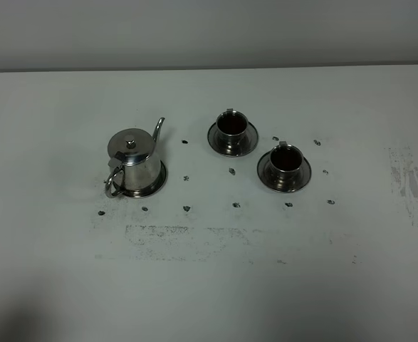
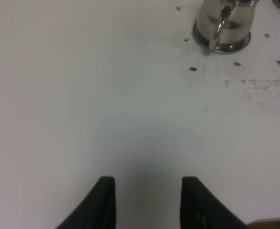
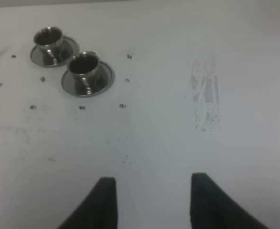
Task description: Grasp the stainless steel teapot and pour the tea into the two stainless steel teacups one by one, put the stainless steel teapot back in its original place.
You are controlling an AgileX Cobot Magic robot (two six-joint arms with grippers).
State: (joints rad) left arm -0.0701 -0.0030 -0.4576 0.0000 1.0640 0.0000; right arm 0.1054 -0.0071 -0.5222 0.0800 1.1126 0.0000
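The stainless steel teapot (image 1: 132, 161) stands upright on its round saucer (image 1: 157, 182) at centre left, spout up and to the right, loop handle toward the front left. It also shows in the left wrist view (image 2: 225, 21). The two stainless steel teacups stand on their saucers to the right, one farther (image 1: 231, 127) and one nearer (image 1: 285, 162); both hold dark liquid. They also show in the right wrist view (image 3: 48, 39) (image 3: 85, 67). My left gripper (image 2: 148, 200) is open over bare table, well short of the teapot. My right gripper (image 3: 151, 200) is open, well short of the cups.
Small dark marks (image 1: 186, 209) dot the white table around the teapot and cups. A scuffed grey patch (image 1: 187, 239) lies in front of the teapot and another (image 1: 408, 182) at the right. Neither arm shows in the exterior high view.
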